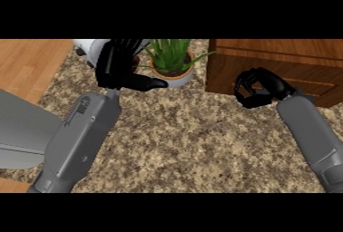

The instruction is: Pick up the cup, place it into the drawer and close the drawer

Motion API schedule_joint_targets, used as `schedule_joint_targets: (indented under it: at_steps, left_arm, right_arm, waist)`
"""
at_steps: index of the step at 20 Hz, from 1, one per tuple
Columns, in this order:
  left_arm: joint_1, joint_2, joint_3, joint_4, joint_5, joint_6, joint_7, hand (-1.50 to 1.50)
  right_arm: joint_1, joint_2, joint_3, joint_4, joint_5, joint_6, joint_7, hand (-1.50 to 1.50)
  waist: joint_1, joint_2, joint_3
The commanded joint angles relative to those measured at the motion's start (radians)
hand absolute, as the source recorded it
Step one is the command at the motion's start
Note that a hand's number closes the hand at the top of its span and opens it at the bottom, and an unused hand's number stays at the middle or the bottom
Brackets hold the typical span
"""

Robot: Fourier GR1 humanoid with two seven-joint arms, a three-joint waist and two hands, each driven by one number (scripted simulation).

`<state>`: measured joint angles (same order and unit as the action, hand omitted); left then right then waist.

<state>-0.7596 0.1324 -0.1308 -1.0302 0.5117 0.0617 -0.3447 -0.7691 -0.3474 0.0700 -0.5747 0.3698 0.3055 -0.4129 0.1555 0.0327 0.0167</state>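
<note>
Across the middle of the speckled counter (pixel 194 136) lies broad open room between the two forearms. At the upper right, a wooden drawer cabinet (pixel 281 63) runs out past the view's edge. A potted plant (pixel 171 63) stands just beside the left hand (pixel 119 63), whose fingers are at the dark reddish-brown cup (pixel 90 47) at the top left; the hand hides most of the cup. Against the cabinet's front, the right hand (pixel 258 88) is curled and holds nothing visible.

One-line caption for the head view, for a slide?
Left hand at the dark reddish-brown cup beside a potted plant; right hand curled before the wooden drawer unit.
</note>
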Motion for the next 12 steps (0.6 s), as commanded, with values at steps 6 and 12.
schedule_joint_targets:
  at_steps: [6, 12]
  left_arm:
    - [0.049, 0.01, -0.008, -0.001, 0.014, -0.036, 0.023, -1.5]
    - [0.065, 0.033, 0.003, -0.008, 0.026, -0.063, 0.022, -1.5]
  right_arm:
    - [-0.177, -0.134, -0.108, 0.01, -0.042, -0.031, 0.074, 1.5]
    - [-0.148, -0.152, -0.112, -0.015, -0.063, 0.009, 0.072, 1.5]
  waist:
    - [0.054, 0.024, -0.014]
    - [0.065, 0.03, -0.014]
